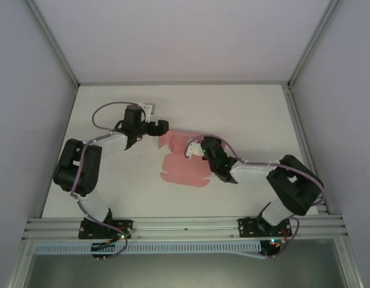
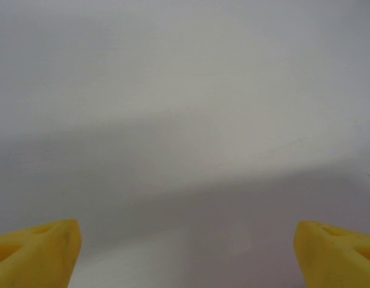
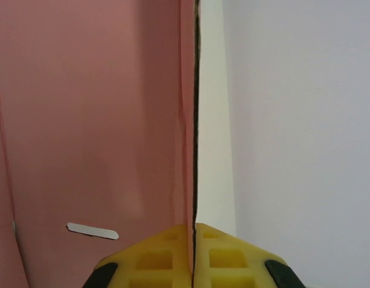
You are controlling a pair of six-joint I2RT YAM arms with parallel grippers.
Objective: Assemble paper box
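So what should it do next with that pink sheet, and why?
Probably bring the left gripper onto the paper box to steady it: that gripper's fingers are wide open, holding nothing, beside the sheet, while the right gripper is pinched shut on one edge.

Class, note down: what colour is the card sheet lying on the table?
The card is plain pink, shown best in the right wrist view.

High above the paper box (image 1: 179, 168), the top camera looks down on the bench (image 1: 250, 120); the right wrist camera sees that same paper box (image 3: 95, 120) edge-on, very close
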